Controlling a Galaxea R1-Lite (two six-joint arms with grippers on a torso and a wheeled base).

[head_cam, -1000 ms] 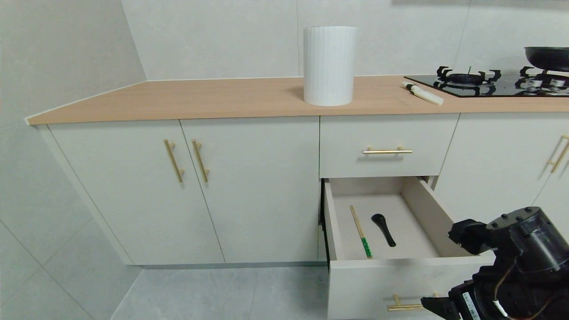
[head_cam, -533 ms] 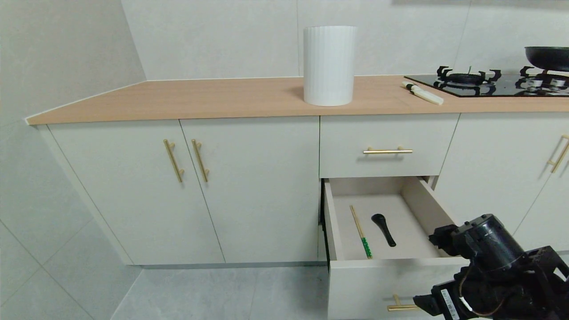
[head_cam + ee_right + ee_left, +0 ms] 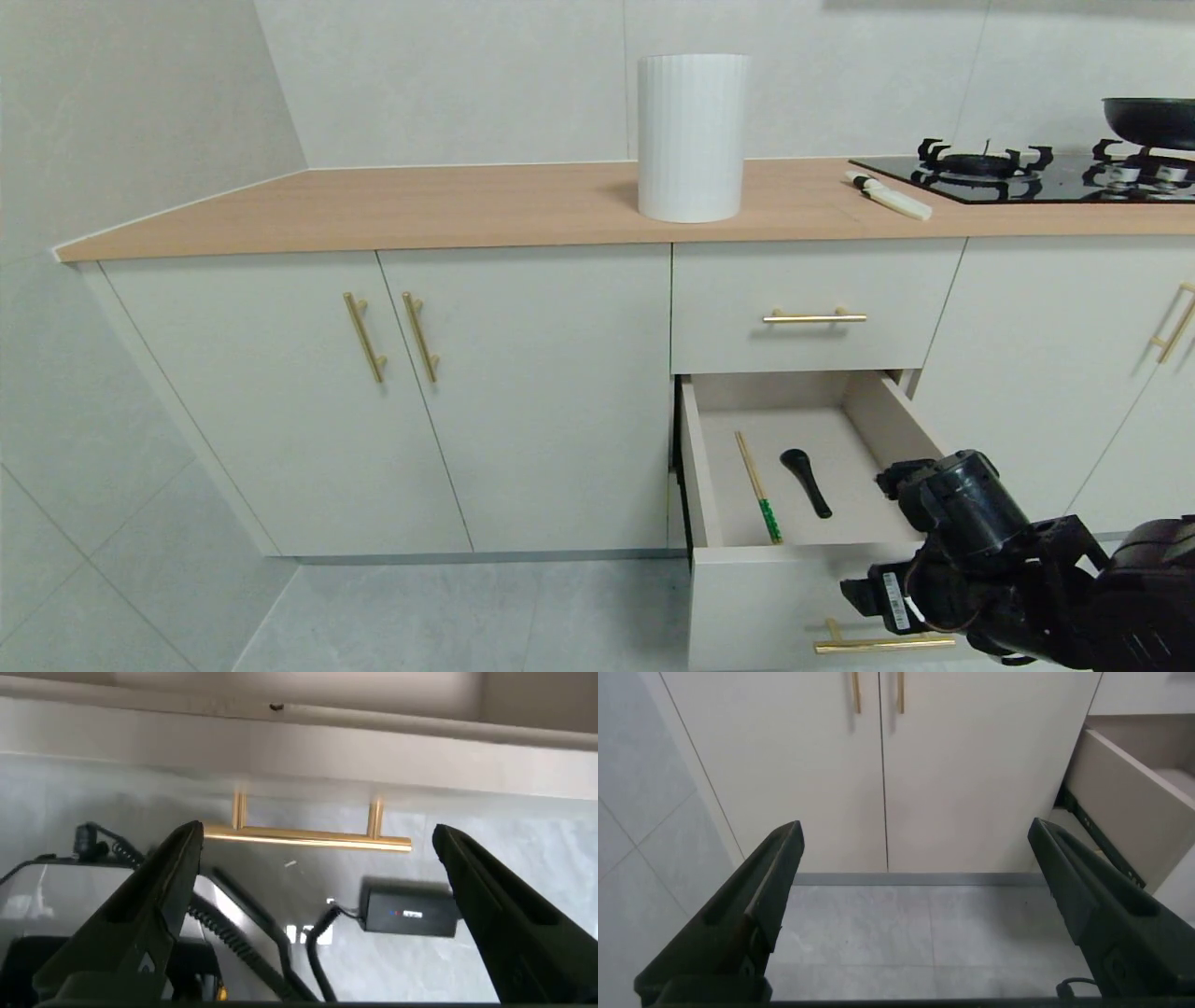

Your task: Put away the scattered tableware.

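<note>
The right tool [image 3: 316, 831] hung released, jaws wide, the handle [image 3: 308, 839] near ahead, centred. Above and beyond it, the chopsticks [image 3: 756, 487] and spoon [image 3: 805, 481] lay in the open drawer [image 3: 878, 420]. Closing it likely wanted a square, centred push.

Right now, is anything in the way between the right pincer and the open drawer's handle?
Nothing visible. The open right pincer faces the handle of the drawer, with only bare space between them.
</note>
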